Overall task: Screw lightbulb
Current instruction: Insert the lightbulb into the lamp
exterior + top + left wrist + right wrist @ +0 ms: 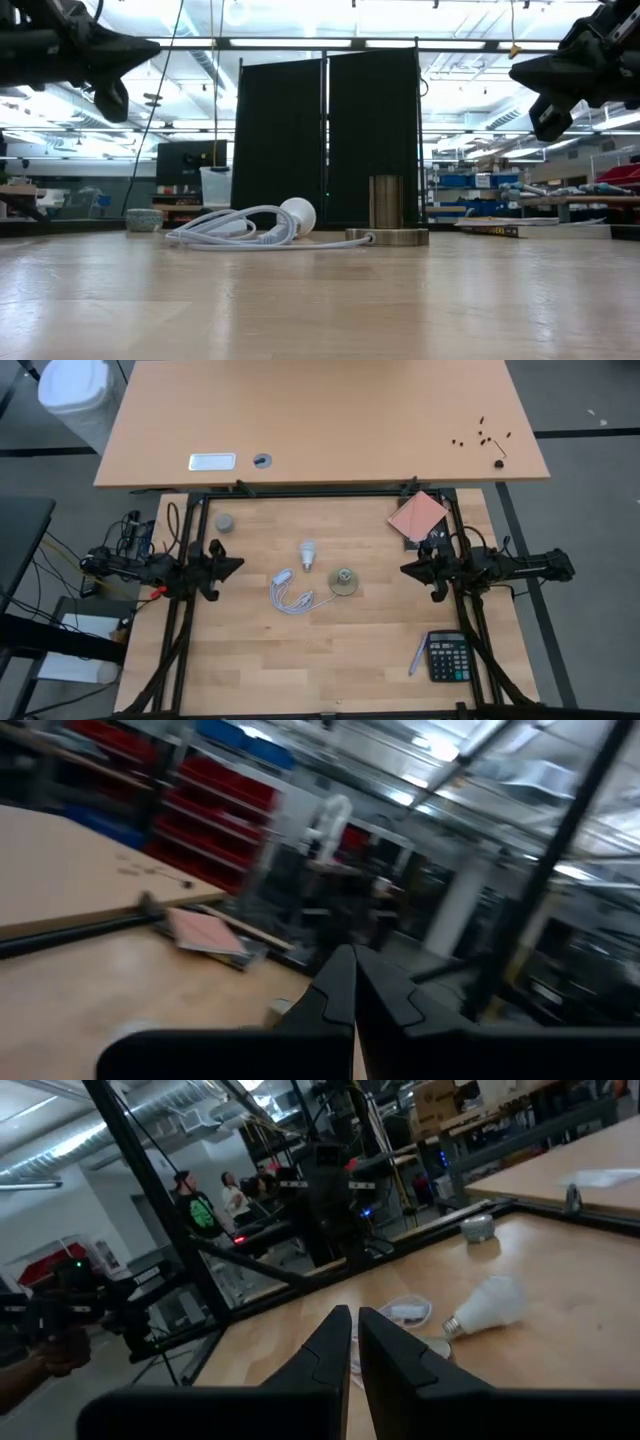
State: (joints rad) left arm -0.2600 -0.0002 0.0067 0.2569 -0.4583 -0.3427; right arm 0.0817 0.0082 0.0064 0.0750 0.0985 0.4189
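Setting: industrial workshop or robotics lab. Evidence: wooden counter (330, 650) inside a black metal frame (320, 493); ceiling strip lights (320, 42) and exposed ducting (150, 1120); shelving with red storage bins (215, 805); black partition panels (330, 140); people (215, 1205) standing at far benches.

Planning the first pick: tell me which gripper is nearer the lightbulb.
Left, narrowly. The left gripper hangs shut above the table's left side; the lightbulb lies left of centre. The right gripper hangs shut over the right side, farther off, beyond the socket.
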